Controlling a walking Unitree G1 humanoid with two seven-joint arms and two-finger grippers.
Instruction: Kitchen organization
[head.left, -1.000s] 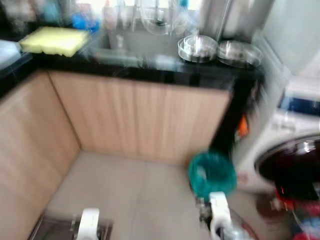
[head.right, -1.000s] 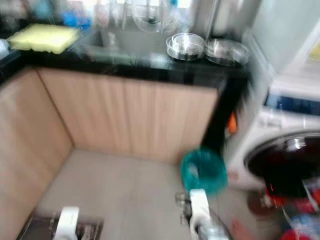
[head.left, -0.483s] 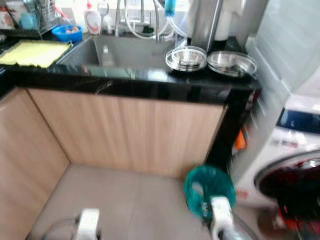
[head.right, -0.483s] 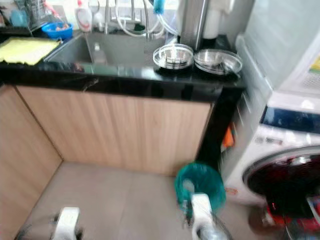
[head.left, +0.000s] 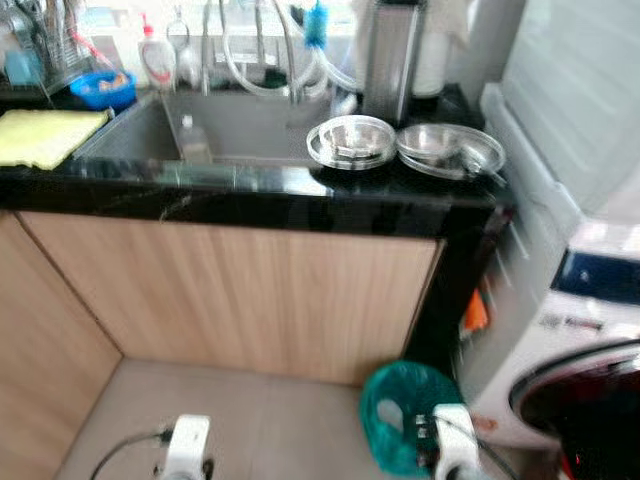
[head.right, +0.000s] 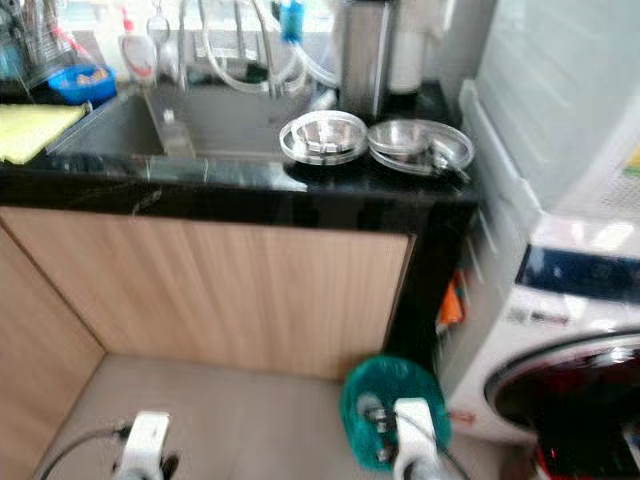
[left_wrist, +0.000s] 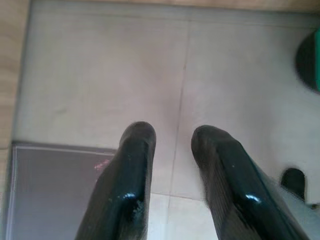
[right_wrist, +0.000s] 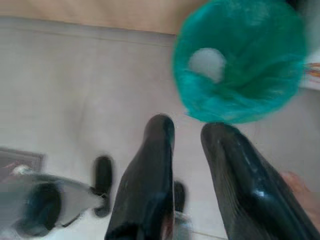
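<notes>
Moving closer: robot is walking toward the sink corner, so the desk (head.left: 300, 190) is looking nearer and clearer than before | left gripper (left_wrist: 172, 137) and right gripper (right_wrist: 187, 135) are hanging low over the floor, fingers apart, holding nothing | green bin (head.left: 405, 415) is sitting by the washer (head.left: 580, 340) | two metal dishes (head.left: 352, 142) are waiting on the desk beside the sink (head.left: 150, 130), probably next to tidy.

Black countertop (head.left: 300, 190), light wood-grain cabinet (head.left: 240, 290), teal bin (head.left: 400, 415), yellow cloth (head.left: 40, 135).
</notes>
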